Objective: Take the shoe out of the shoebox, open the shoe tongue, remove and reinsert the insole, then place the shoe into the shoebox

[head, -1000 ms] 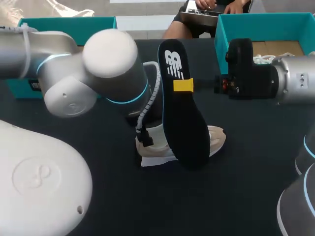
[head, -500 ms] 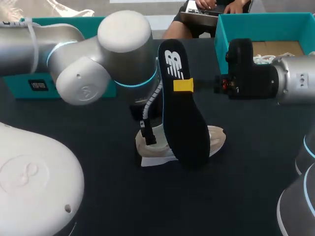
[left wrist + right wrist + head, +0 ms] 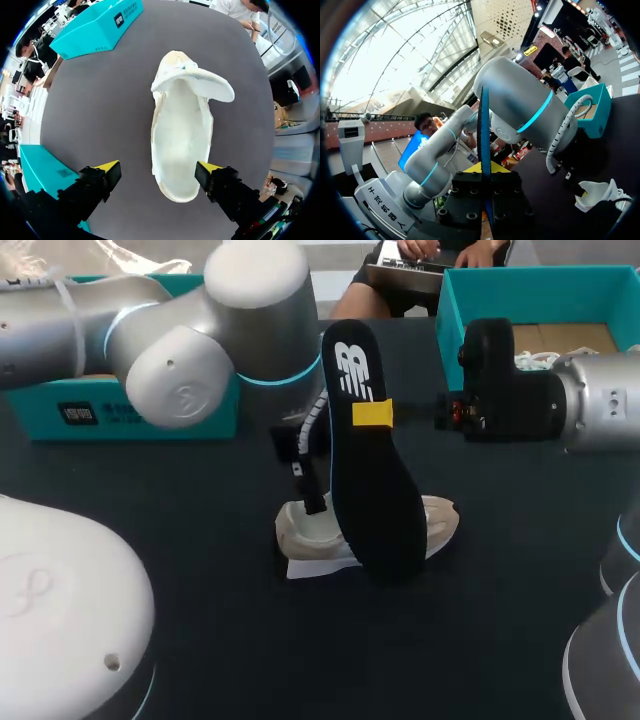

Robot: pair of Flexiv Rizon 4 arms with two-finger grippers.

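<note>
Left arm above the table; left jaws open, shoe [image 3: 182, 145] heel below between them. Right jaws grasping upright insole [image 3: 375, 480], near shoe. Box [image 3: 97, 27] well ahead.

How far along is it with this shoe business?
Done: the shoe sits on the table outside the shoebox, tongue folded open, insole out. In hand: the right claw holds the insole upright; the left claw hangs open over the shoe. Left: slide the insole back, then box the shoe.
</note>
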